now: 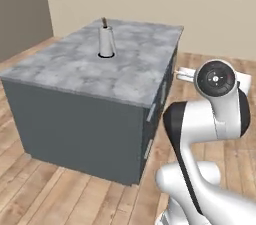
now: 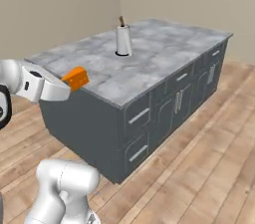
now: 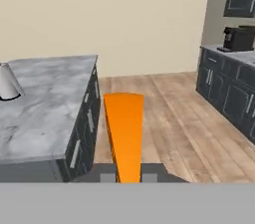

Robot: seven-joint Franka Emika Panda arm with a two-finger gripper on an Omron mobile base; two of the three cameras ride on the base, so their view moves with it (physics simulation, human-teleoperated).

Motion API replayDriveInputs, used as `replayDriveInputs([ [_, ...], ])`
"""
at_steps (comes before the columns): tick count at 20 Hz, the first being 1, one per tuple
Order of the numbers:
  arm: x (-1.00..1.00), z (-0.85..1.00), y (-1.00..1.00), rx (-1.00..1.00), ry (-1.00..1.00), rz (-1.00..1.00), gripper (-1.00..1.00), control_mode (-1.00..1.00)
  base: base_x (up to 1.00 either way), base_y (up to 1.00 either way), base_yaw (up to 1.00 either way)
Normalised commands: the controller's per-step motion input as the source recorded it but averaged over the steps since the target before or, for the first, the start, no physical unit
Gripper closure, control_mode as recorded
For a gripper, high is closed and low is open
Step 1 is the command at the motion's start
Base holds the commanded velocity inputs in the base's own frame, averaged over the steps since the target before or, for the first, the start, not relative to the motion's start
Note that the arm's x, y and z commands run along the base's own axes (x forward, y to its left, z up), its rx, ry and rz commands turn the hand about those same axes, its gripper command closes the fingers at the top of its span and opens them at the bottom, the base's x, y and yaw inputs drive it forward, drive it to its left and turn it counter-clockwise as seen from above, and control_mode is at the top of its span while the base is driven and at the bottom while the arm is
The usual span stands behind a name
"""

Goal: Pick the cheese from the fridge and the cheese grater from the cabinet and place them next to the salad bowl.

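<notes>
1. My claw [image 2: 69, 86] is closed tight on the cheese [image 2: 76, 78], which sticks out past my fingertips as an orange wedge.
2. Through my hand camera the cheese [image 3: 124, 136] stands up from between my fingers as a tall orange slab, wider at the far end and narrower toward me.
3. I hold it in the air, off the near corner of the kitchen island [image 2: 149, 63], with wooden floor [image 3: 169, 118] under it.
4. The island has a mottled grey stone top [image 1: 90, 64] and dark grey-blue drawer fronts with pale bar handles [image 2: 139, 116].
5. A paper towel roll stands upright on that top, well apart from the cheese, white with a brown rod tip showing above it.
6. In the right base view the paper towel roll sits toward the middle of the slab, a dark ring around its foot.
7. My hand camera catches its lower part [image 3: 7, 83] at the left edge.
8. Across the floor runs a counter with dark cabinets [image 3: 231, 96] and a black appliance [image 3: 238, 39] on top, which I cannot identify.
</notes>
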Motion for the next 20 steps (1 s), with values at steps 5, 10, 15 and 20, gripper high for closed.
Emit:
replayDriveInputs([
  [5, 0.0, 0.0, 0.0, 0.0, 0.0, 0.0, 1.0, 1.0, 0.22, 0.27, 0.79],
  [10, 0.0, 0.0, 0.0, 0.0, 0.0, 0.0, 1.0, 1.0, 0.27, 0.11, 0.77],
  [15, 0.0, 0.0, 0.0, 0.0, 0.0, 0.0, 1.0, 1.0, 0.24, 0.01, 0.72],
  [20, 0.0, 0.0, 0.0, 0.0, 0.0, 0.0, 1.0, 1.0, 0.22, -0.01, 0.67],
])
